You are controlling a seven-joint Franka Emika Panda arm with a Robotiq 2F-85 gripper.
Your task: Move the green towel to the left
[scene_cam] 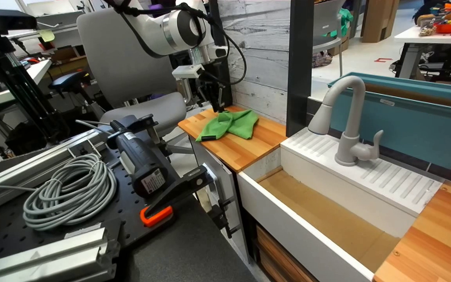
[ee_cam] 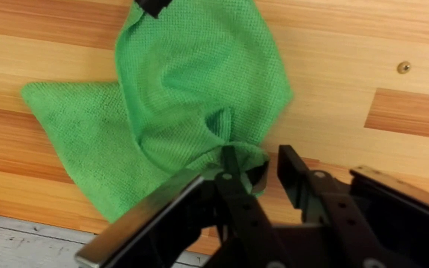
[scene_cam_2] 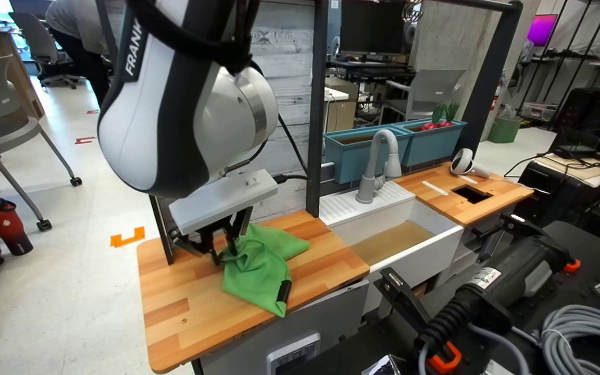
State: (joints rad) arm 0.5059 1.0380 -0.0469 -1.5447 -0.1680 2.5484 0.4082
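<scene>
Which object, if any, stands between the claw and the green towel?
Nothing visible does. In the wrist view, the claw is open, and part of the green towel shows in its gap; whether the two touch, I cannot tell.

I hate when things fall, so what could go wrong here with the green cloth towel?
The black two-fingered gripper is open with only a bit of the crumpled green cloth towel showing between its fingers, so it might pinch too little. A towel corner with a flat black tag lies at the edge of the striped wooden countertop, so it might get dragged over.
</scene>
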